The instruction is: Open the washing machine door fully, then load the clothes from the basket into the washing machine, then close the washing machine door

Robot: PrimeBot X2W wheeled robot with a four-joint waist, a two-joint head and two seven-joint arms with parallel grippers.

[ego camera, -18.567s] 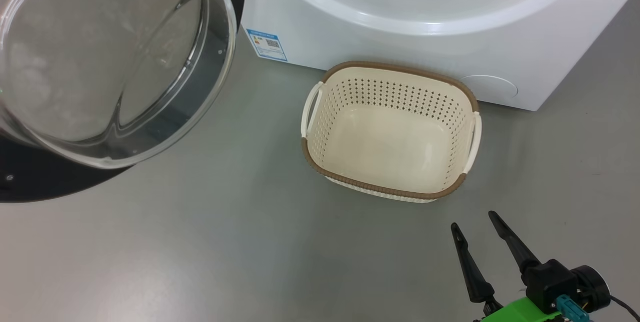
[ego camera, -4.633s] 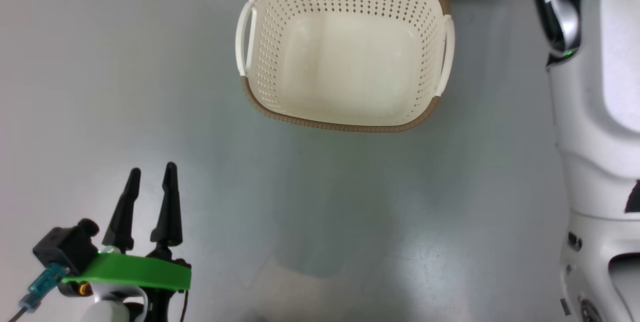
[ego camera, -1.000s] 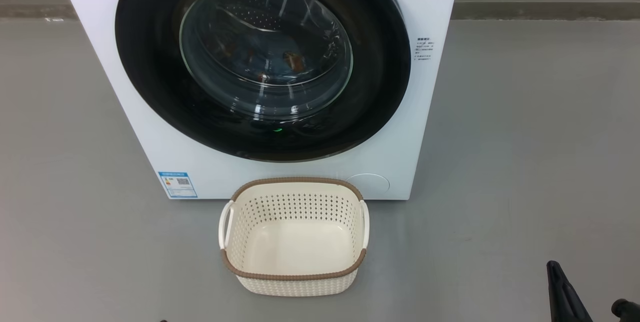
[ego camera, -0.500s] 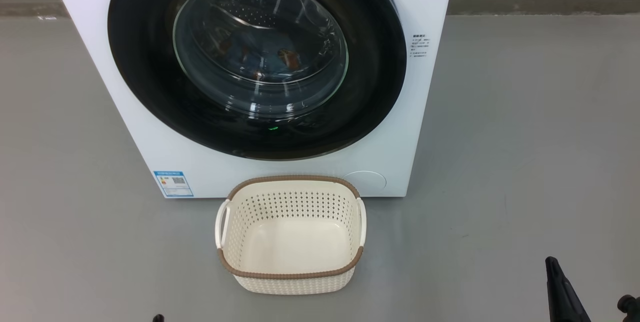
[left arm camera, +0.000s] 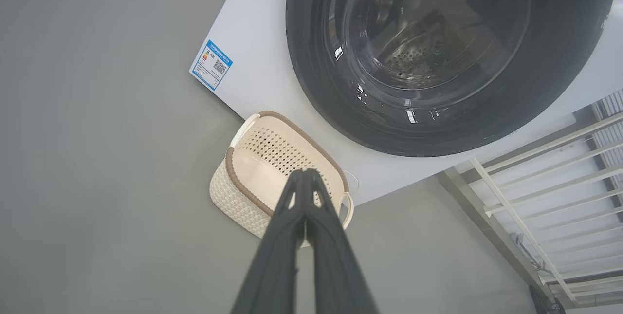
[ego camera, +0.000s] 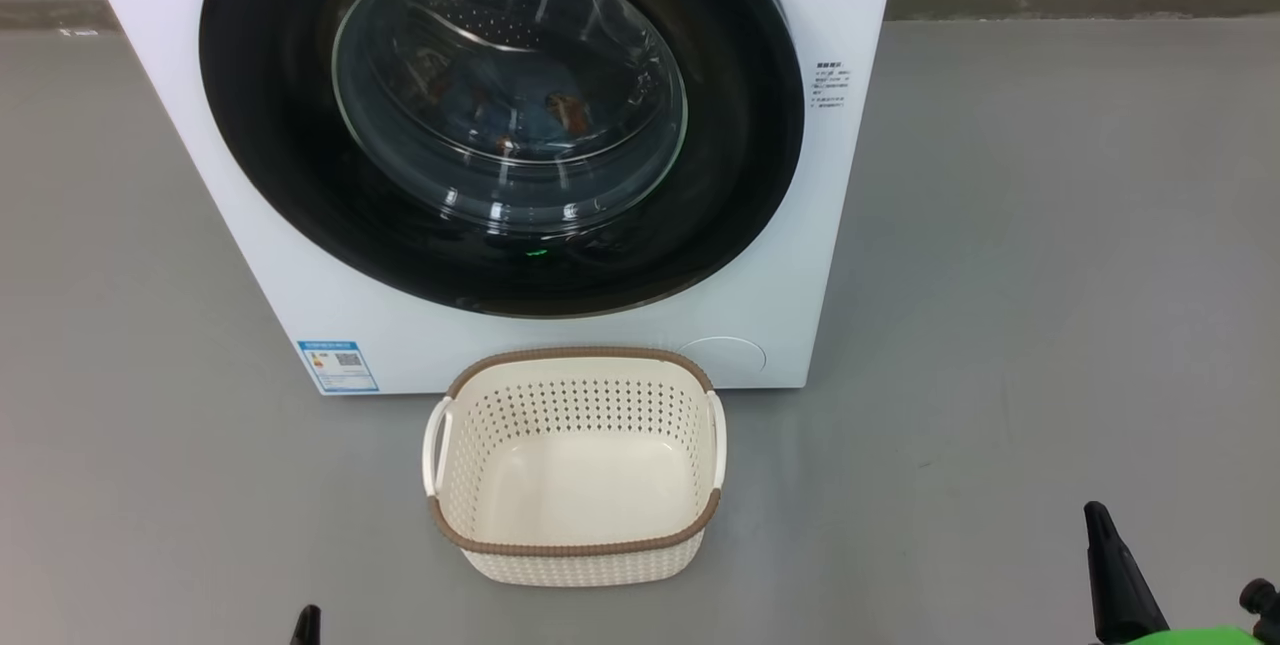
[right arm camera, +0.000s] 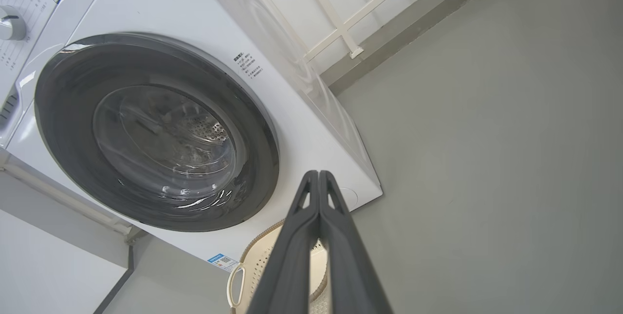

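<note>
The washing machine stands ahead with the washing machine door shut flat against its front. Through the glass I see the clothes, bluish fabric with orange-brown spots, lying in the drum. The basket sits on the floor right before the machine, with nothing in it. My left gripper shows as a dark tip at the bottom edge; its fingers are pressed together, shut on nothing. My right gripper rises at the lower right, its fingers likewise shut and holding nothing. Both are well short of the basket.
A blue label sticker marks the machine's lower left corner. Grey floor spreads to both sides. A white railing stands beside the machine, and a control knob sits on its top panel.
The whole picture has shifted a lot, so the camera moved. The right gripper has risen a little and closed, and the left has gone down; the left tip has come into sight. The door was open and is now shut; the basket is unchanged.
</note>
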